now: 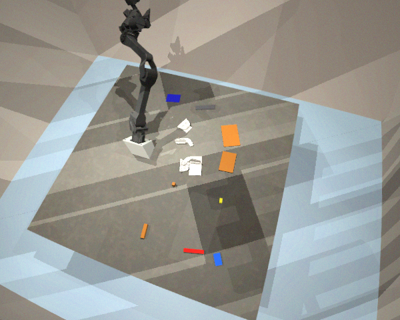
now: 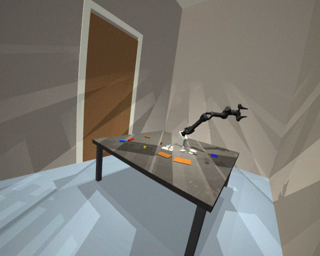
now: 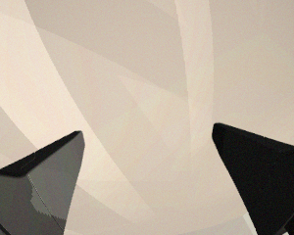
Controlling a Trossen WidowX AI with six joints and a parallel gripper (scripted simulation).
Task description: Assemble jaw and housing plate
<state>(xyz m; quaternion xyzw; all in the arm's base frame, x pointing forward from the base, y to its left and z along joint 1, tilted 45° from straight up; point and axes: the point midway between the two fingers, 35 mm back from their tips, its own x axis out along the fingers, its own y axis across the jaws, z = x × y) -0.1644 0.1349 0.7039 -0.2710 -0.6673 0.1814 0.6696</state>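
Observation:
The white base assembly [image 1: 195, 169] [image 2: 167, 148] lies near the table's middle. White curved parts show at its upper and left sides; pins, stubs and teeth are too small to tell. A separate curved white piece [image 1: 184, 141] [image 2: 182, 150], which looks like the loose jaw, lies between it and an angular white part [image 1: 185, 125] [image 2: 193, 151], which looks like the housing plate. My gripper [image 2: 247, 112] [image 3: 150, 134] is open and empty, raised high and far from these parts, beyond the table's edge. Its fingers stand wide apart in the wrist view, with only wall between them.
Two orange slabs [image 1: 231, 135] [image 1: 227, 161] lie beside the white parts. A dark blue block [image 1: 173, 98] and a grey bar [image 1: 205, 107] lie nearer the arm's side. A small orange cube [image 1: 173, 184], a yellow block [image 1: 221, 200], an orange bar [image 1: 143, 231], a red bar [image 1: 193, 251] and a blue block [image 1: 217, 259] lie farther off.

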